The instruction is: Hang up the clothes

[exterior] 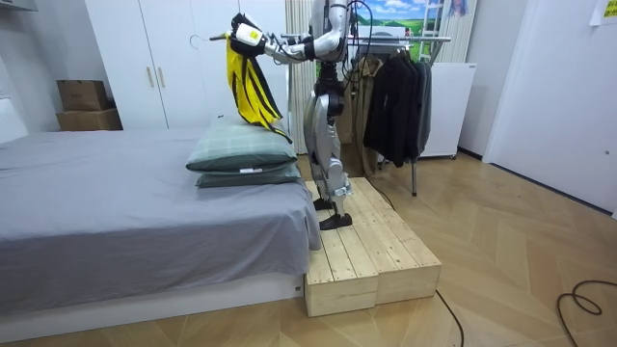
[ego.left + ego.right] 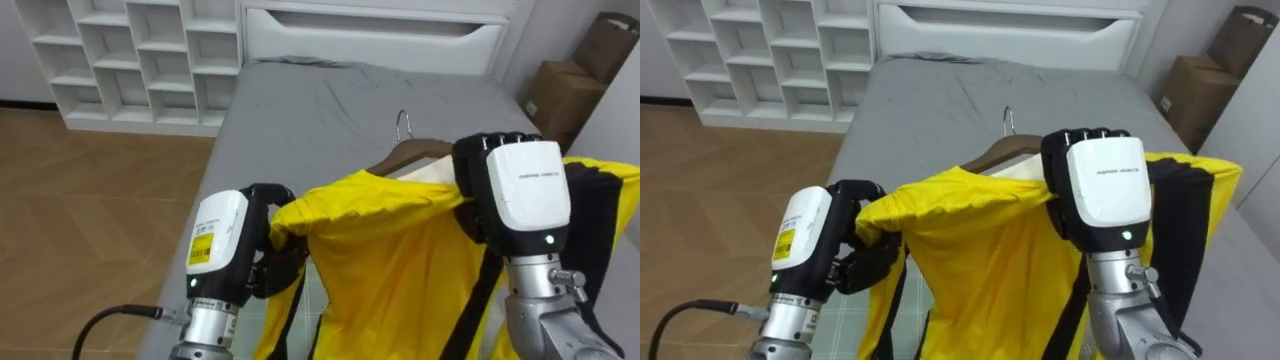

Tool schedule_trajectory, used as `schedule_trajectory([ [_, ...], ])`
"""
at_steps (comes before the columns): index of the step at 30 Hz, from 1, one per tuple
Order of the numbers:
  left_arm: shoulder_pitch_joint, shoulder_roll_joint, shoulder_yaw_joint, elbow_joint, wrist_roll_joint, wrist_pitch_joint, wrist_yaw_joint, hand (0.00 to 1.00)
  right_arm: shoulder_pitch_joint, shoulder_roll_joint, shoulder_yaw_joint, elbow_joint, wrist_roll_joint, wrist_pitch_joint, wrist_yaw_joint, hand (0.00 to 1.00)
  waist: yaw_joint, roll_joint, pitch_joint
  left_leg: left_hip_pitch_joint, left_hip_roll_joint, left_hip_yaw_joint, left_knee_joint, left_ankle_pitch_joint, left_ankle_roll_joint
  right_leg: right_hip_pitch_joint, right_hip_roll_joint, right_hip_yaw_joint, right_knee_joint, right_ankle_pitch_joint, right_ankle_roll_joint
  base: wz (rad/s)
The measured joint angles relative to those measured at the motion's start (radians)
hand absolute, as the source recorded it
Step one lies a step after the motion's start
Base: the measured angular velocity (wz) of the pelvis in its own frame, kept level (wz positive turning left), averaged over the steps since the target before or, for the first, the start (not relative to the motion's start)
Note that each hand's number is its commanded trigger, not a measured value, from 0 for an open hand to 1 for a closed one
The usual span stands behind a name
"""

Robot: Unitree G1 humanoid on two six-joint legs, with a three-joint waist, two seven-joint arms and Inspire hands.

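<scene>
Above the grey bed (image 2: 330,110), yellow jacket (image 2: 390,260) on hanger (image 2: 408,150); shelves (image 2: 140,60), boxes (image 2: 568,92) beyond.

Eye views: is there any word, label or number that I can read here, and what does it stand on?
Nothing reads clearly enough to quote.
Right hand, white back: one short line of grey print, too small to read.
Left hand, yellow label: dark print, too blurred to read.
Jacket and boxes: no print visible.
</scene>
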Motion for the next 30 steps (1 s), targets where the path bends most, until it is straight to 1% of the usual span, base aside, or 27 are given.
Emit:
schedule_trajectory([
  [3,0.000,-0.006,0.000,-0.002,0.001,0.000,-0.013,1.00,-0.009,0.000,-0.024,0.000,-0.006,-0.015,-0.008,1.00,-0.002,-0.004,0.0006,0.001,0.001,0.001,-0.001,0.000,0.000,0.000,0.003,0.001,-0.001,0.000,-0.001,0.00],
  [7,0.000,-0.008,0.001,-0.003,0.001,0.000,-0.029,1.00,-0.009,-0.003,-0.035,0.000,-0.006,-0.032,-0.012,1.00,-0.002,-0.005,0.0010,0.005,0.004,0.002,-0.001,0.000,0.000,0.003,0.003,0.001,-0.002,-0.002,-0.003,0.00],
  [11,-0.001,-0.008,0.002,-0.003,0.001,0.000,-0.044,1.00,-0.009,-0.005,-0.035,0.000,-0.007,-0.033,-0.012,1.00,-0.001,-0.014,0.0045,0.005,0.006,0.006,-0.002,0.000,0.000,0.002,0.005,0.002,-0.002,-0.003,-0.004,-0.01],
  [14,0.000,-0.008,0.002,-0.003,0.001,0.000,-0.050,1.00,-0.009,-0.005,-0.035,0.001,-0.010,-0.033,-0.012,1.00,0.000,-0.020,0.0040,0.007,0.008,0.010,-0.002,0.000,-0.001,0.004,0.007,0.004,-0.004,-0.003,-0.004,-0.01],
  [24,0.000,-0.009,0.002,-0.002,0.002,0.000,-0.072,1.00,-0.007,-0.005,-0.035,0.002,-0.015,-0.032,-0.012,1.00,0.003,-0.021,0.0039,0.008,0.010,0.011,-0.001,0.000,-0.001,0.004,0.008,0.004,-0.004,-0.002,-0.006,0.00],
  [25,0.000,-0.009,0.002,-0.001,0.001,0.000,-0.073,0.72,-0.007,-0.005,-0.035,0.003,-0.015,-0.032,-0.012,1.00,0.004,-0.021,0.0039,0.008,0.010,0.011,-0.002,0.000,-0.001,0.004,0.008,0.004,-0.004,-0.002,-0.006,0.00],
  [26,0.000,-0.008,0.002,-0.001,0.001,0.001,-0.078,0.37,-0.007,-0.005,-0.035,0.003,-0.016,-0.032,-0.012,1.00,0.004,-0.021,0.0039,0.008,0.010,0.011,-0.002,0.000,-0.001,0.004,0.009,0.004,-0.004,-0.002,-0.006,0.00],
  [27,0.000,-0.008,0.002,-0.001,0.001,0.004,-0.084,0.00,-0.007,-0.005,-0.035,0.003,-0.016,-0.032,-0.012,1.00,0.004,-0.021,0.0039,0.008,0.010,0.012,-0.002,0.000,-0.001,0.004,0.009,0.005,-0.004,-0.002,-0.006,0.00],
  [30,0.001,-0.009,0.002,-0.001,0.001,0.015,-0.089,0.00,-0.007,-0.005,-0.035,0.003,-0.037,-0.029,-0.012,1.00,0.003,-0.021,0.0038,0.008,0.010,0.013,-0.002,0.000,-0.001,0.004,0.009,0.007,-0.004,-0.002,-0.006,0.00],
])
